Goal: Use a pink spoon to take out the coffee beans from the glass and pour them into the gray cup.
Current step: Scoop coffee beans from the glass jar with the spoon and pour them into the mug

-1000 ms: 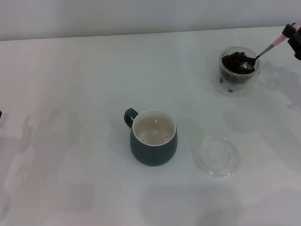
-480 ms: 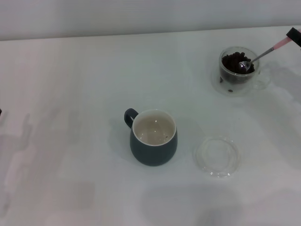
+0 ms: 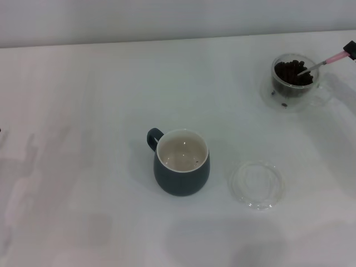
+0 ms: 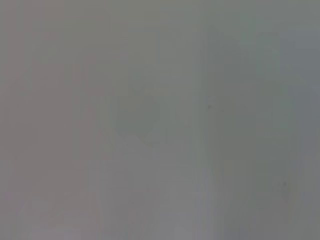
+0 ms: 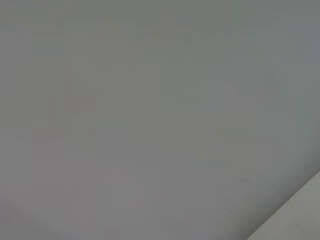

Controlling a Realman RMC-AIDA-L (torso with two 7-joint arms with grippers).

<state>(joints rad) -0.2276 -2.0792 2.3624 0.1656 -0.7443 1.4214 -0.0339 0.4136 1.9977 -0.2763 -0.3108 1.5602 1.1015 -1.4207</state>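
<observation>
At the frame's three-o'clock edge, high up, only a dark sliver of the right gripper (image 3: 350,48) shows, closed on the pale end of the pink spoon (image 3: 325,60); the left gripper is out of sight. The spoon slants down toward eight o'clock from that grip, its metal bowl buried in the coffee beans (image 3: 293,73) inside the glass (image 3: 293,83), which stands at about two o'clock from the gray cup (image 3: 181,162) and well apart from it. The spoon looks light, stiff and slick, so a hold far out on the handle probably gives little control over tilt, and the loose, rolling beans would likely spill with any wobble. The glass, thin-walled and light, may skid if the spoon drags on it. The glass holds a dark heap of beans; the gray cup's cream inside shows only a speck or two. A clear shallow glass dish (image 3: 256,184) lies just beside the cup at four o'clock, empty.
</observation>
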